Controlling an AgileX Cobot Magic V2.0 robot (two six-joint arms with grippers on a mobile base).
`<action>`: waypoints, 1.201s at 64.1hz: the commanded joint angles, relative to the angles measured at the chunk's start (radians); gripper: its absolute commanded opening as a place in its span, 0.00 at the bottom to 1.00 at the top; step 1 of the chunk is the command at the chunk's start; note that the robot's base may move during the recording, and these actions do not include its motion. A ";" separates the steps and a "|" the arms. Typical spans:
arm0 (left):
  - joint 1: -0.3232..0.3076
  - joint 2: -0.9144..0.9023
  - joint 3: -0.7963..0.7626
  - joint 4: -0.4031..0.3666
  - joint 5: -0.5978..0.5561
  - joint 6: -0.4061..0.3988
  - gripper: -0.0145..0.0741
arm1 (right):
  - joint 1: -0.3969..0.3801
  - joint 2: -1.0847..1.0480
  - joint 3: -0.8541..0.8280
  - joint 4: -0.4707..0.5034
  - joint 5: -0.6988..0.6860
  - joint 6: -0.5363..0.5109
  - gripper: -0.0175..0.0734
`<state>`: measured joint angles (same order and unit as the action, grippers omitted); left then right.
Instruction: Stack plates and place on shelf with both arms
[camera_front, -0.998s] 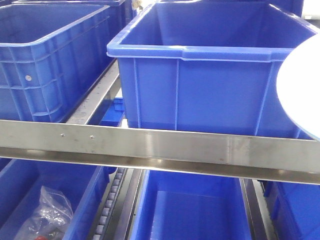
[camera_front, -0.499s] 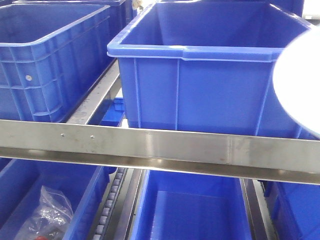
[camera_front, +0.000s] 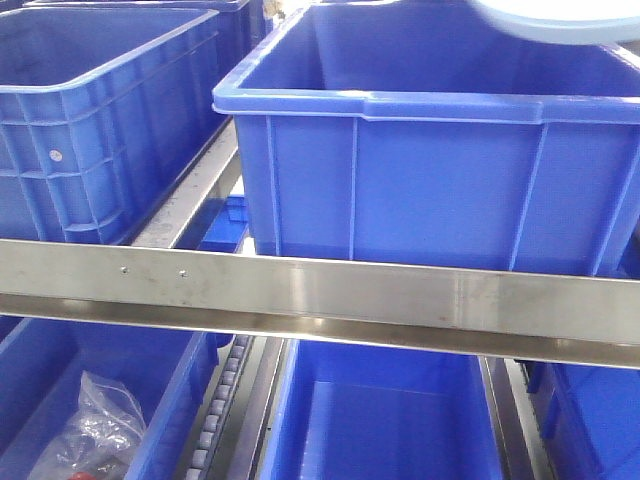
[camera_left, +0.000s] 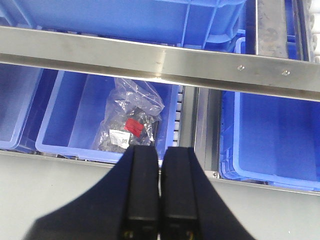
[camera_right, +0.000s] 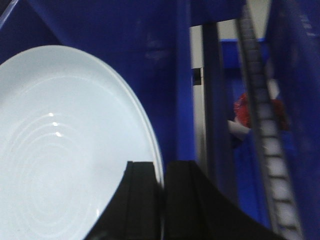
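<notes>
While gripped, one plate (camera_right: 65, 150), right gripper (camera_right: 163, 192)

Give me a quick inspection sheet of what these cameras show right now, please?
Surface: steel shelf rail runs across, blue bins above and below.
Job's things: one plate gripped at its rim by the right hand; its edge shows above the large bin in the front view. A second plate: nothing seen.
Clutter: plastic bag of parts in a lower bin.
Grippers: left hand shut, empty.
Cables: nothing seen.
Surroundings: roller track between the lower bins.
</notes>
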<state>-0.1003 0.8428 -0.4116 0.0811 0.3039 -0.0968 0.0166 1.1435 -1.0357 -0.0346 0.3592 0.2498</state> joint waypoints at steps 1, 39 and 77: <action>0.002 -0.007 -0.027 0.000 -0.072 -0.005 0.26 | 0.049 0.123 -0.147 0.006 -0.101 0.002 0.26; 0.002 -0.007 -0.027 0.000 -0.072 -0.005 0.26 | 0.103 0.345 -0.357 -0.026 -0.078 0.001 0.72; 0.002 -0.007 -0.027 0.000 -0.072 -0.005 0.26 | -0.224 -0.790 0.589 -0.026 -0.336 0.001 0.26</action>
<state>-0.1003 0.8428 -0.4116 0.0811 0.3039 -0.0968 -0.1698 0.4687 -0.4773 -0.0490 0.1108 0.2521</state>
